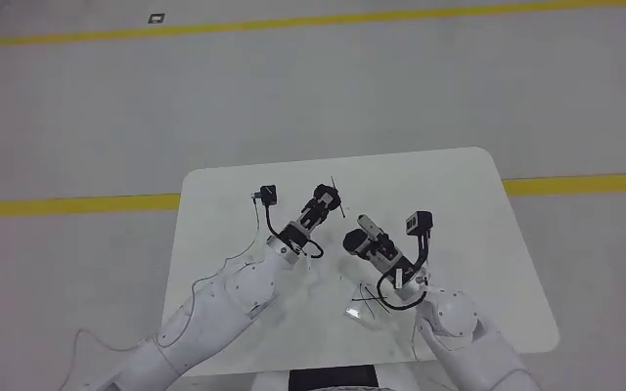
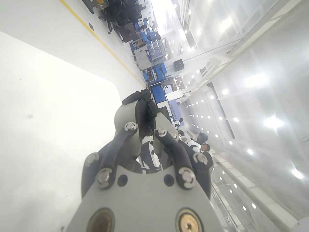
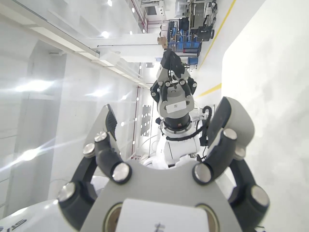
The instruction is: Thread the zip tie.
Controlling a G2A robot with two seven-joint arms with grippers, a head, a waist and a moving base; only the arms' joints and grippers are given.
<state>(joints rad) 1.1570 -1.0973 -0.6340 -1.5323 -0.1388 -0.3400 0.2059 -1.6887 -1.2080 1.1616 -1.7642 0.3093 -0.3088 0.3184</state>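
1. Black and very thin, the zip tie (image 1: 334, 184) is seen just above the middle of the top view. It stands out from the tip of the left pincer (image 1: 326, 198), which is closed on it above the white surface (image 1: 460, 195).
2. The right pincer (image 1: 360, 232) is held just beside the left one, toward the lower right, with its jaws spread wide and nothing between them. In the right wrist view its two fingers (image 3: 109, 119) are shown well apart, with the left pincer framed in the gap.
3. The zip tie is judged to be very light, springy and smooth. It would bow under a push and could slip through the pads, so a firm pinch close to the end being fed is called for, with the head steadied by the other pincer.
4. Which end is clamped, head or tail, cannot be told. The strip is too fine in the top view, and in the left wrist view it is hidden between the closed dark pads (image 2: 144, 102).
5. At the lower centre of the top view, loose black strands (image 1: 370, 293) and a small clear packet (image 1: 354, 313) lie on the surface. Whether the strands are spare ties cannot be made out.
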